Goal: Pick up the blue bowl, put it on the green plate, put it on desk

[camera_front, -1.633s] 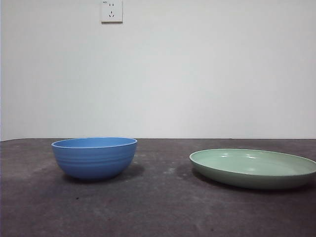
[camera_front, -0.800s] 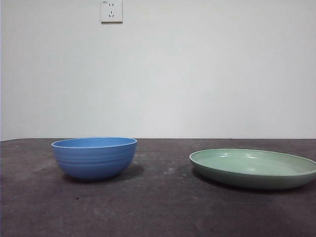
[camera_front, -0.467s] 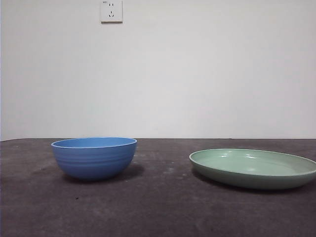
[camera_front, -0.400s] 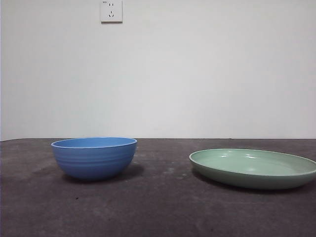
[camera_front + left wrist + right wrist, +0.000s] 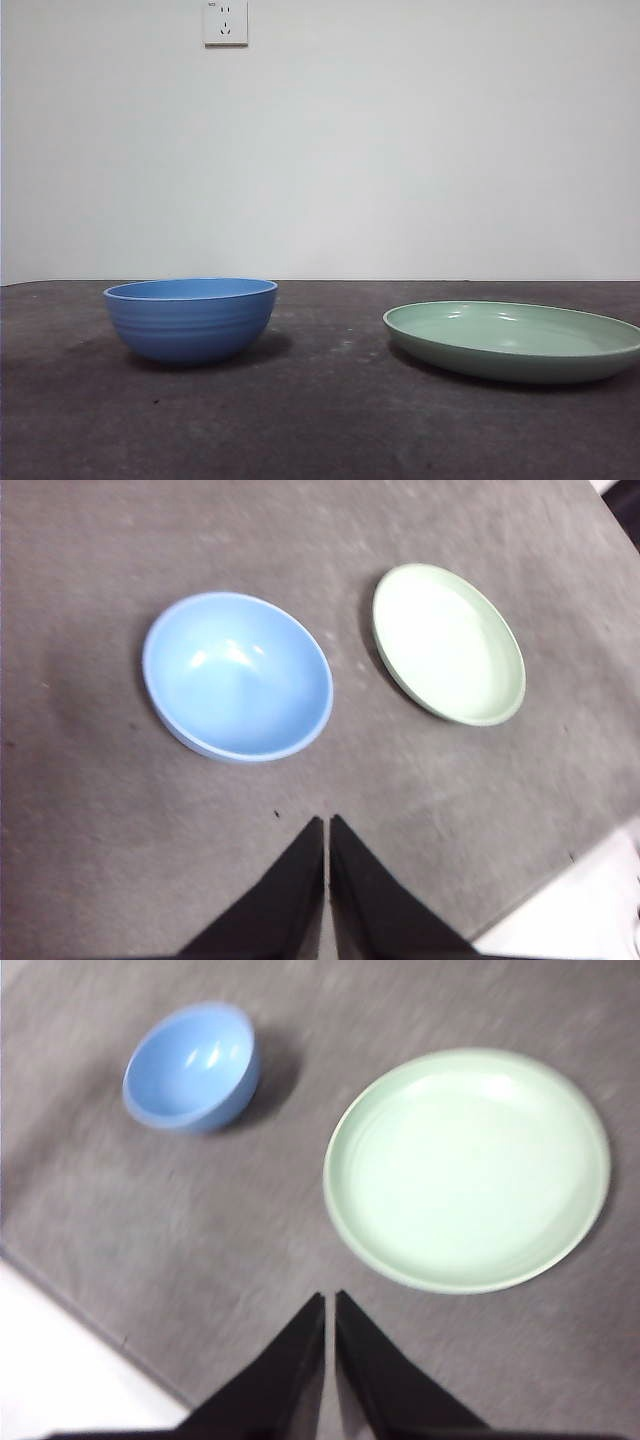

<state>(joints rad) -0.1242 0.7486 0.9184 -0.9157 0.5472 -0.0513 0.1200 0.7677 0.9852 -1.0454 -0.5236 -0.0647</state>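
On the dark table (image 5: 330,420) the blue bowl (image 5: 191,319) stands upright and empty, well apart from the green plate (image 5: 512,341), which lies flat beside it with nothing in it. A white wall socket (image 5: 226,21) sits high on the pale wall behind them. Neither arm shows in the front view. From above, the left gripper (image 5: 327,825) hangs over bare table nearer the bowl (image 5: 238,675), its jaws closed together and holding nothing. The right gripper (image 5: 330,1300) hangs over the table close to the plate (image 5: 467,1168), jaws likewise closed on nothing.
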